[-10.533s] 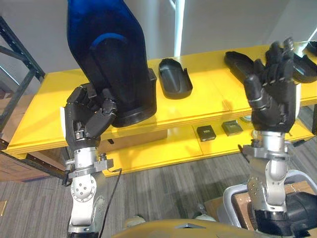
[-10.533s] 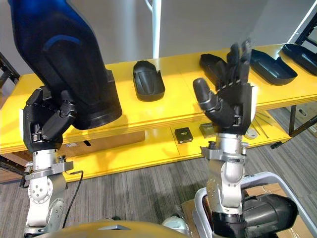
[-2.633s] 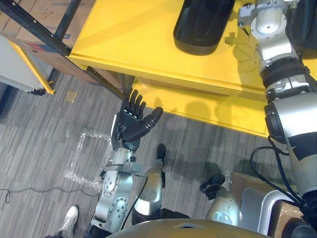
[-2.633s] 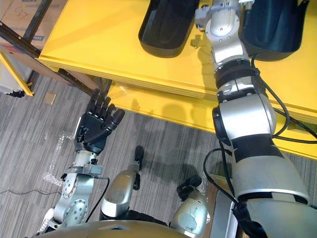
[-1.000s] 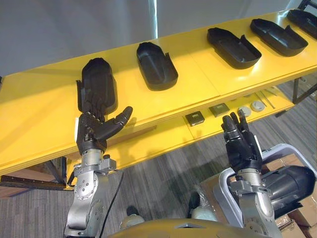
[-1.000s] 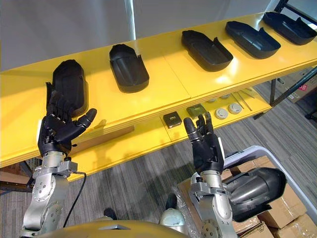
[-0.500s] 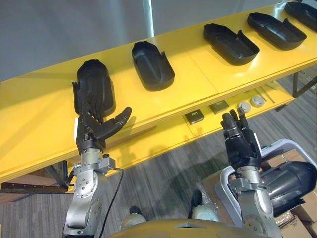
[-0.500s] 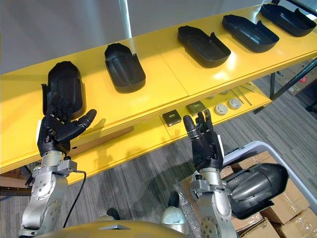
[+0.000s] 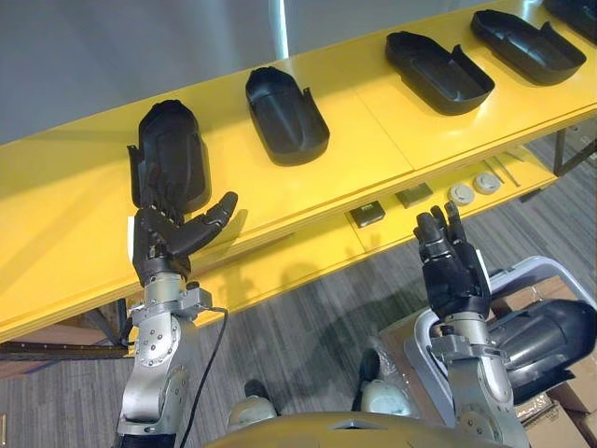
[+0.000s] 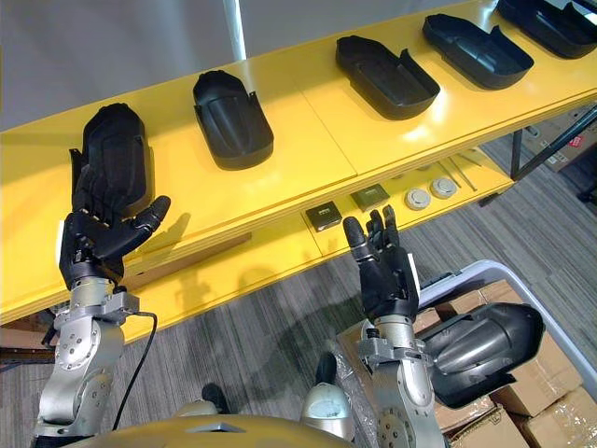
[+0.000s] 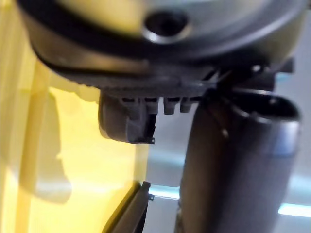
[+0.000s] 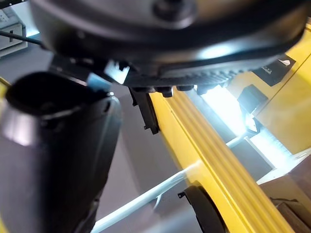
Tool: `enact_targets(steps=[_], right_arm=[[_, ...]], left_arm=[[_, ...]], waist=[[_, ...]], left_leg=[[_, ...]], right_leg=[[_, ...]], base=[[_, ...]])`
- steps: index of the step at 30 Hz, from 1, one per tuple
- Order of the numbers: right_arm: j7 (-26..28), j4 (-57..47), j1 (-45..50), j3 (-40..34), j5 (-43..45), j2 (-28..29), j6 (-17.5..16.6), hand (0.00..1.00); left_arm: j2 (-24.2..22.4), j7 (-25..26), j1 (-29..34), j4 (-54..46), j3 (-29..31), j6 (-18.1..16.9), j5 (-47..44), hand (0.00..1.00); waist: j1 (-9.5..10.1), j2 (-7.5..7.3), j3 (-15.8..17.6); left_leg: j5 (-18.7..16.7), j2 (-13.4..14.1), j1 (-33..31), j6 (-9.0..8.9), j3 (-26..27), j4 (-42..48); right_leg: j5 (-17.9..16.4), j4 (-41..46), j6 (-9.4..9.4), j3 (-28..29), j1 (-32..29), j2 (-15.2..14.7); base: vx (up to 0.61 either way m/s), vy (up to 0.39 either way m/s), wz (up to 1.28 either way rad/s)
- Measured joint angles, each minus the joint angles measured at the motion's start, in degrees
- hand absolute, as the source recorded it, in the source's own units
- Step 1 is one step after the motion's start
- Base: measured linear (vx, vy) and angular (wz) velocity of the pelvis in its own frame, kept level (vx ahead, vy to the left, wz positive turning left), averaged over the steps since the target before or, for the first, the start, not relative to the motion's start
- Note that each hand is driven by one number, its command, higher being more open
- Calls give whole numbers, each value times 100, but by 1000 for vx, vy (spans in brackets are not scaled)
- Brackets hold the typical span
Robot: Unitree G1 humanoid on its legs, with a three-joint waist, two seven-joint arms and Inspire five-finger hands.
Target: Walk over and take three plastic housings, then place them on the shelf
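Housings (image 9: 286, 117) in row on shelf (image 9: 378, 140)

Matt black plastic housings (image 9: 285, 114), glossy shelf (image 9: 373, 131)

Head stereo pair looking down at yellow shelf (image 9: 373, 131), wrist cameras close against its edge

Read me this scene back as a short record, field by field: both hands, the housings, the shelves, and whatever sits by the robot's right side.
left hand: open, raised at the shelf's front edge before the leftmost housing, holding nothing
right hand: open, raised below the shelf's edge, holding nothing
top shelf: yellow, five black plastic housings in a row, apart from each other
lower shelf: small square parts and round discs
bin: by the right arm, another housing inside, cardboard boxes beside it
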Motion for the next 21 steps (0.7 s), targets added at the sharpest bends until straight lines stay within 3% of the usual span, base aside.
enact_targets(steps=[10, 16, 17, 21], right_arm=[[34, 0, -100, -13, 1, 0, 0, 100], [157, -65, -106, -3, 0, 18, 0, 100], [168, -122, -121, -6, 0, 18, 0, 100], [223, -213, -226, 3, -3, 18, -2, 100]], left_arm=[[-37, 156, -215, 2, 103, -43, -4, 100], [-39, -1049, 32, -245, 32, -92, -240, 100], [-32, -1537, 230, -640, -17, -118, -434, 100], [26, -2324, 330, -1190, 73, -539, -872, 100]], waist=[[-7, -28, 142], [17, -28, 141], [26, -27, 140], [37, 8, 115]], left_leg=[[-19, 0, 6, 5, 18, 12], [-22, -1, 22, 7, -5, 8], [-22, -1, 50, 7, -23, 6], [-27, 0, 132, 6, -126, 2]], right_leg=[[0, 1, -1, 18, -4, 2], [-3, 2, -5, -7, 25, -1], [-6, 2, -8, -27, 64, -3], [-35, 0, 2, -139, 240, -14]], base=[[0, 0, 0], [0, 0, 1], [0, 0, 4], [-25, -1, 12]])
